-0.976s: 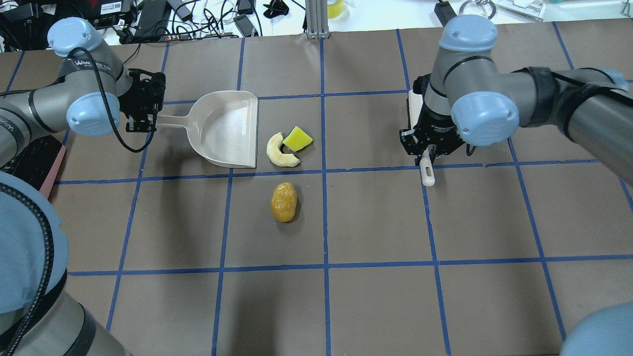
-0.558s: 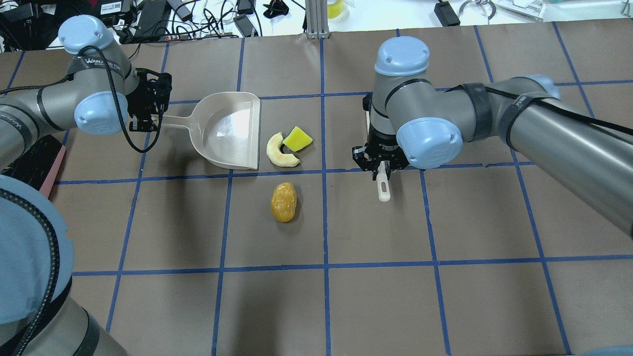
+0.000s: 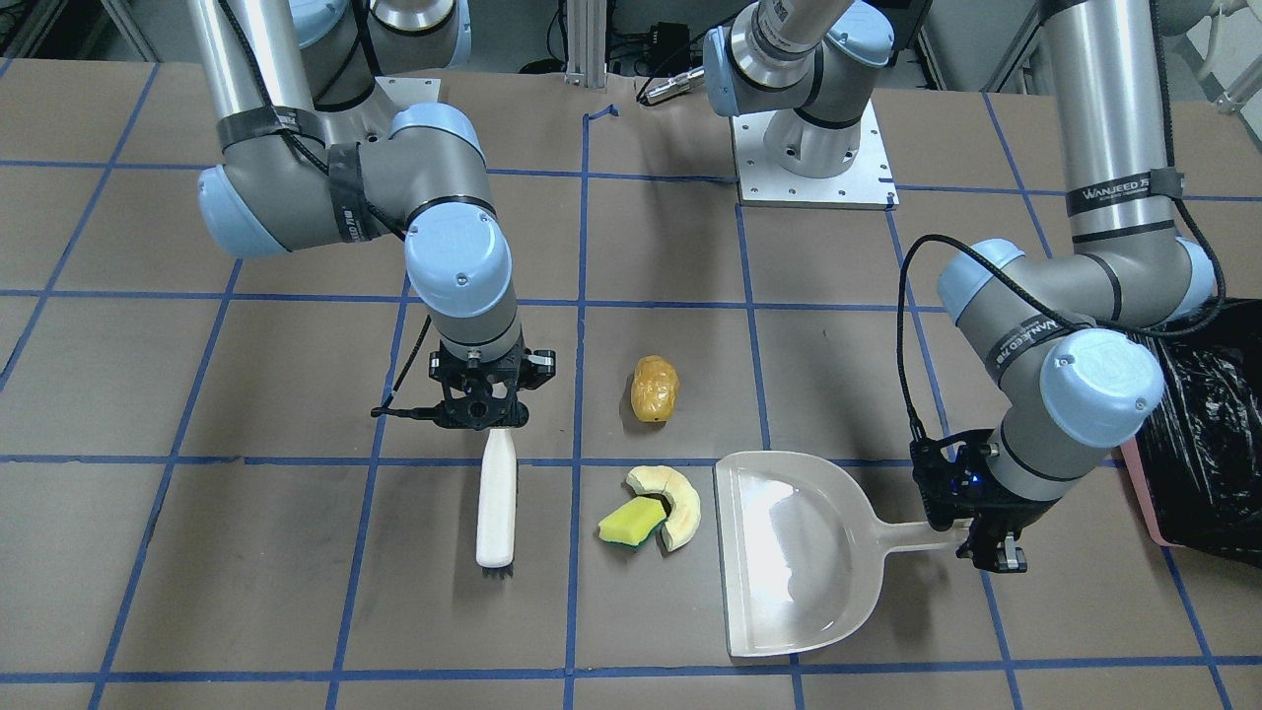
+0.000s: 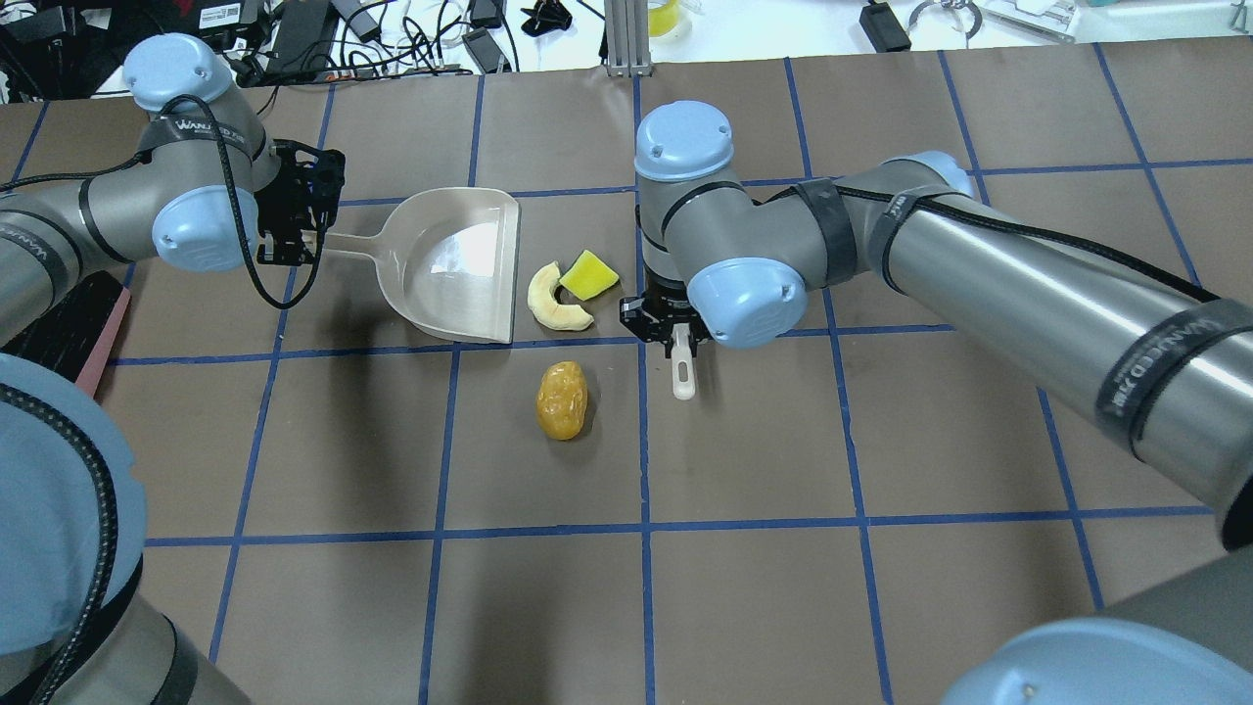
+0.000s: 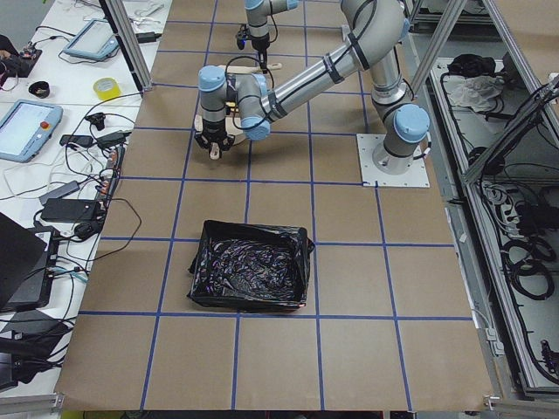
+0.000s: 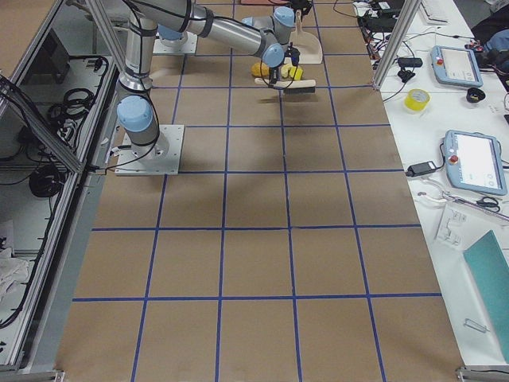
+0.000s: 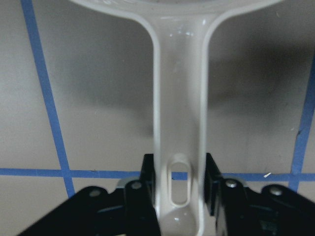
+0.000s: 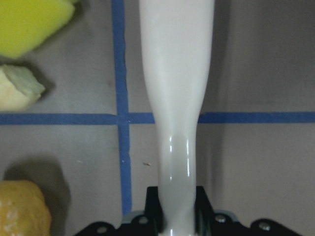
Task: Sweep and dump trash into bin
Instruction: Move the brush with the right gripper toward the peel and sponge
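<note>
Three pieces of trash lie mid-table: an orange-yellow lump (image 4: 562,399), a cream wedge (image 4: 553,302) and a yellow sponge (image 4: 588,275) touching the wedge. My left gripper (image 4: 301,235) is shut on the handle of the beige dustpan (image 4: 455,259), whose open mouth faces the wedge. My right gripper (image 3: 482,416) is shut on the handle of a white brush (image 3: 496,493), which stands just right of the sponge in the overhead view, bristles down. The pink bin (image 3: 1152,503) with its black bag (image 5: 251,265) sits beyond the left arm.
Blue tape lines (image 4: 641,441) grid the brown table. Cables and devices (image 4: 392,34) crowd the far edge. The arms' base plate (image 3: 810,148) is bolted to the near side. The right arm's long forearm (image 4: 1028,294) stretches across the right half.
My right arm has swung left across the table with the brush, from the right side to just beside the sponge. The left gripper and dustpan have shifted slightly right.
</note>
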You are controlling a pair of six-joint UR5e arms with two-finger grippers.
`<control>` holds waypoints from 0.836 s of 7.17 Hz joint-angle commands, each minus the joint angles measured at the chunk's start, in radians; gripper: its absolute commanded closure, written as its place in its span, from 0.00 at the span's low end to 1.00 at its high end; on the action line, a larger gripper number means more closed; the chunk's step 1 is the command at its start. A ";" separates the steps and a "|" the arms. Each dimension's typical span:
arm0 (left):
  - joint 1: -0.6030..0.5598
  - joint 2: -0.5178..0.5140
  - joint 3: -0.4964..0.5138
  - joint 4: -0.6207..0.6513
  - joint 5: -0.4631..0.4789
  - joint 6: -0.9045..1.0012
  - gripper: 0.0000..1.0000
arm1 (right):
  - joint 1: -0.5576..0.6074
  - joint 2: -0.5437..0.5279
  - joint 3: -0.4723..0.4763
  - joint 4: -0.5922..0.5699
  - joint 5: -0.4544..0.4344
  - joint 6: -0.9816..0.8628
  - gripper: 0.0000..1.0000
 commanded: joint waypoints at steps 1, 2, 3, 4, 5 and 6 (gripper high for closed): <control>0.001 -0.003 -0.001 0.000 0.000 0.001 1.00 | 0.046 0.093 -0.124 0.007 0.004 0.076 1.00; 0.001 -0.005 0.001 0.003 0.000 0.003 1.00 | 0.072 0.127 -0.159 0.007 0.005 0.120 1.00; 0.001 -0.005 0.001 0.004 0.000 0.010 1.00 | 0.095 0.155 -0.193 0.007 0.005 0.162 1.00; 0.001 -0.006 0.002 0.004 0.000 0.012 1.00 | 0.127 0.187 -0.234 -0.004 0.036 0.232 1.00; 0.001 -0.006 0.001 0.004 0.000 0.012 1.00 | 0.173 0.219 -0.306 -0.007 0.089 0.330 1.00; 0.001 -0.006 0.001 0.004 0.000 0.012 1.00 | 0.222 0.262 -0.376 -0.004 0.094 0.402 1.00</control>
